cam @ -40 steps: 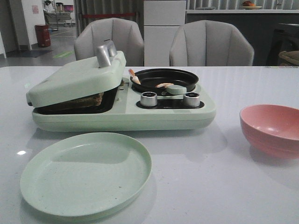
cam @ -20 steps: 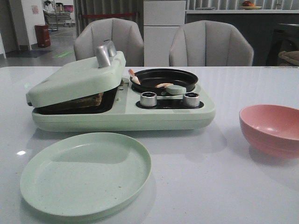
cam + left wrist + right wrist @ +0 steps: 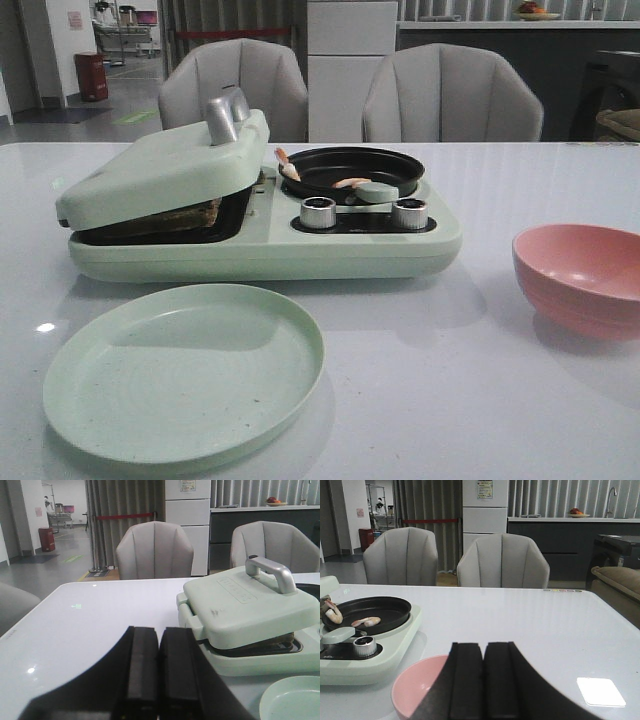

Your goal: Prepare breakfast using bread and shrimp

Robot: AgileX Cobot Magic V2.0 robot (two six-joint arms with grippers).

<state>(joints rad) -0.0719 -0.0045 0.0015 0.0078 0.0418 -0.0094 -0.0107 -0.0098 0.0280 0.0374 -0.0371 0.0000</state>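
A pale green breakfast maker [image 3: 260,245] stands mid-table. Its lid [image 3: 160,165] rests tilted over the bread [image 3: 185,215], of which only a brown edge shows in the gap; the same edge appears in the left wrist view [image 3: 280,641]. Two shrimp lie in the black round pan [image 3: 355,168]: one at the rim [image 3: 288,165], one near the middle [image 3: 350,182]; both appear in the right wrist view [image 3: 332,613] [image 3: 366,622]. My left gripper [image 3: 159,640] is shut and empty, left of the maker. My right gripper [image 3: 483,652] is shut and empty, by the pink bowl.
A pale green plate [image 3: 183,370] lies in front of the maker. A pink bowl [image 3: 580,275] sits at the right. Two knobs [image 3: 318,211] [image 3: 410,212] face me. Two grey chairs [image 3: 232,88] [image 3: 452,92] stand behind the table.
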